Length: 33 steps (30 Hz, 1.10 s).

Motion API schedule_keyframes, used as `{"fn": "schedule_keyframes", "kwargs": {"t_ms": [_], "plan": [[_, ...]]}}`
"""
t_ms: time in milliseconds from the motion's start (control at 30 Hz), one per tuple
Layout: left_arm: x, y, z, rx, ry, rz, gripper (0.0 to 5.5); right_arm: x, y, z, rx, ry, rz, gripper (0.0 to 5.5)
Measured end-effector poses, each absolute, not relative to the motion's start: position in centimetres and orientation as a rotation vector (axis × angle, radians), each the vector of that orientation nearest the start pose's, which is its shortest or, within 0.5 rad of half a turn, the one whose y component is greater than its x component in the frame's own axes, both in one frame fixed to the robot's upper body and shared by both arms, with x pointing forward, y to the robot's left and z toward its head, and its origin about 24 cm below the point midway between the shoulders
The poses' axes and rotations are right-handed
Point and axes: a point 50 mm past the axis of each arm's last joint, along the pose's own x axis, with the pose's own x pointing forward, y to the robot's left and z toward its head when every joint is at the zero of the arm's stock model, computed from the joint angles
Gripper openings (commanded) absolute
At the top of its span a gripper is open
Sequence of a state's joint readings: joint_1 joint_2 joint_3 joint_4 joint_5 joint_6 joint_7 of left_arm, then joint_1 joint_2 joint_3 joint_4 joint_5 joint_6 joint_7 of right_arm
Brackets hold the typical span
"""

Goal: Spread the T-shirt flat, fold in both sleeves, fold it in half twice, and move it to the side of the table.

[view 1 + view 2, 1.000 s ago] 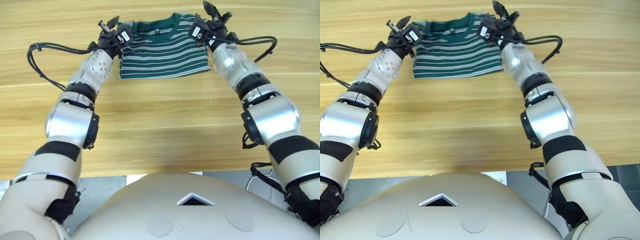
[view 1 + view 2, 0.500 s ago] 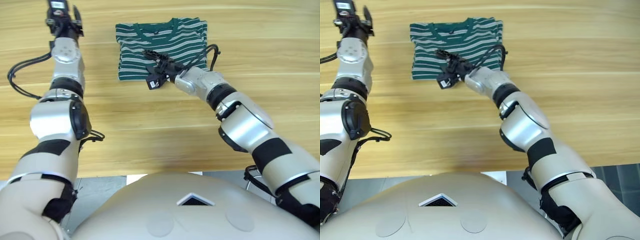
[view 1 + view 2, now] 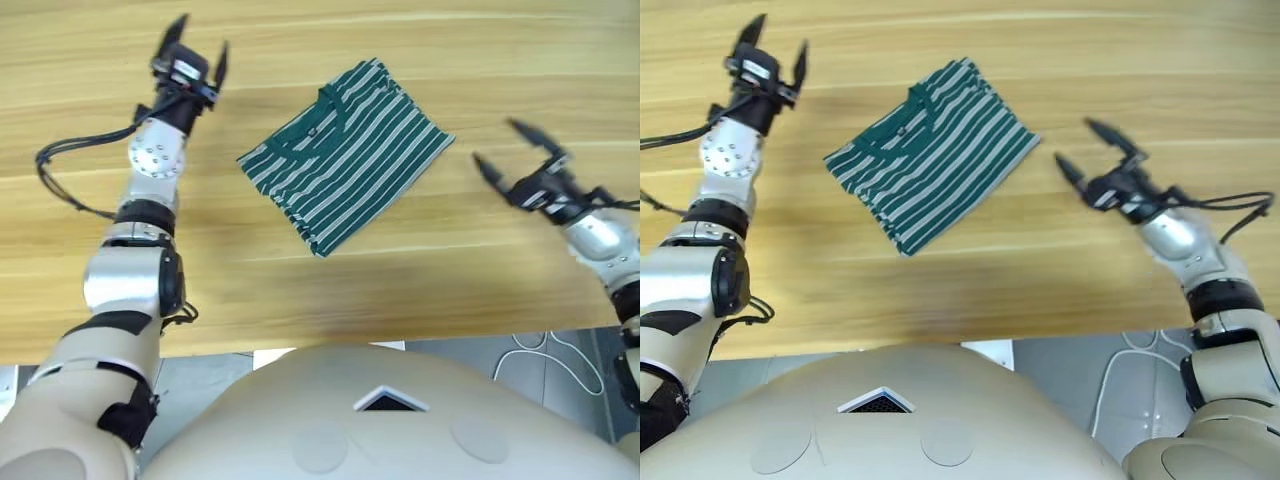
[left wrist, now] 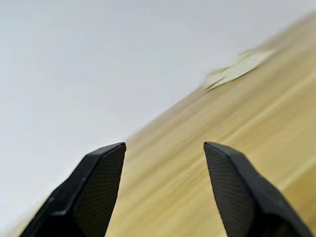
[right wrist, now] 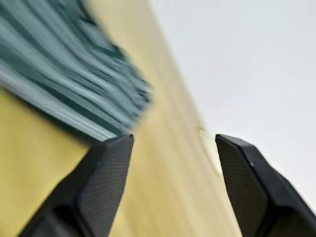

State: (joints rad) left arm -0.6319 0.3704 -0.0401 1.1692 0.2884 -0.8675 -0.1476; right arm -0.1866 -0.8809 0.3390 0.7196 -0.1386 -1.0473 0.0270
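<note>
1. Table (image 3: pixel 330 300) of pale wood planks carries everything.
2. T-shirt (image 3: pixel 345 155), green with white stripes, lies flat near the middle of the table, folded to a compact rectangle. It sits on a diagonal, its long axis running from near-left to far-right, with the collar toward the far-left edge. The folding looks done, so the move to the side is probably what remains.
3. Right tool (image 3: pixel 497 143) hangs over the table to the right of the shirt, fingers spread wide and holding nothing. It is near the shirt's right corner, and the shirt lies to its left.
4. Left tool (image 3: pixel 200 35) stands at the far left, fingers also wide apart and empty. It is well apart from the shirt, so the right arm is the closer one.
5. Pale patch (image 4: pixel 237 69), possibly tape, sits on the wood beyond the left tool; blur hides what it is.
</note>
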Motion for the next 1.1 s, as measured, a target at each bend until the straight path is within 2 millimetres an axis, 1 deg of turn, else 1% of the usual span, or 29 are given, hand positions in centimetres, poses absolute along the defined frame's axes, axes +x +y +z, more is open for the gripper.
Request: {"fn": "schedule_keyframes", "kwargs": {"t_ms": [33,67,100,133,200,233,267,300,333,433,533,667,733,800,833,900,1000,1100], "plan": [[33.3,19.2,5.1,0.653,-0.251,-0.409,2.95,24.0,-27.6,5.8,-0.923,-0.308,0.535,3.05],[33.1,18.4,4.8,0.704,-0.258,-0.467,2.95,24.4,-27.0,6.0,-0.871,-0.338,0.506,3.05],[33.1,17.5,4.6,0.746,-0.263,-0.519,2.95,24.9,-26.0,6.2,-0.822,-0.382,0.496,3.05],[33.2,16.3,4.7,0.797,-0.290,-0.591,2.95,25.3,-24.8,6.7,-0.770,-0.438,0.489,3.05],[32.8,13.6,4.7,0.892,-0.355,-0.800,2.95,26.3,-22.9,7.5,-0.697,-0.512,0.476,3.05],[32.3,12.7,4.3,0.945,-0.355,-0.901,2.95,26.5,-22.4,7.5,-0.689,-0.518,0.477,3.05],[31.9,12.3,3.5,0.993,-0.333,-0.978,2.95,26.6,-21.8,7.2,-0.697,-0.507,0.491,3.05],[31.4,12.4,2.6,1.041,-0.290,-1.045,2.95,26.7,-21.3,6.6,-0.716,-0.484,0.514,3.05],[31.2,12.8,2.0,1.066,-0.254,-1.077,2.95,26.7,-20.7,6.0,-0.728,-0.465,0.542,3.05],[31.0,14.7,2.0,1.102,-0.207,-1.085,2.95,26.6,-18.8,4.3,-0.781,-0.412,0.641,3.05],[30.5,15.4,2.3,1.060,-0.247,-1.083,2.95,26.2,-16.2,2.8,-0.849,-0.386,0.793,3.05],[30.4,16.3,2.5,1.007,-0.270,-0.992,2.95,23.7,-11.3,0.4,-0.946,-0.391,1.063,3.05],[30.6,16.6,2.3,1.011,-0.241,-0.949,2.95,22.7,-9.0,0.4,-0.973,-0.453,1.132,3.05],[30.8,17.2,1.5,1.022,-0.178,-0.864,2.95,21.9,-7.2,0.5,-1.011,-0.513,1.180,3.05],[30.7,17.6,1.0,1.034,-0.147,-0.837,2.95,21.7,-6.7,0.6,-1.015,-0.529,1.188,3.05],[30.5,18.3,0.6,1.040,-0.128,-0.773,2.95,21.8,-6.8,0.7,-1.034,-0.533,1.165,3.05],[29.4,19.8,0.1,1.047,-0.116,-0.757,2.95,22.7,-8.5,1.6,-1.084,-0.533,1.078,3.05],[27.9,20.6,-0.4,1.064,-0.121,-0.799,2.95,22.7,-9.3,2.7,-1.091,-0.552,1.026,3.05]]}}
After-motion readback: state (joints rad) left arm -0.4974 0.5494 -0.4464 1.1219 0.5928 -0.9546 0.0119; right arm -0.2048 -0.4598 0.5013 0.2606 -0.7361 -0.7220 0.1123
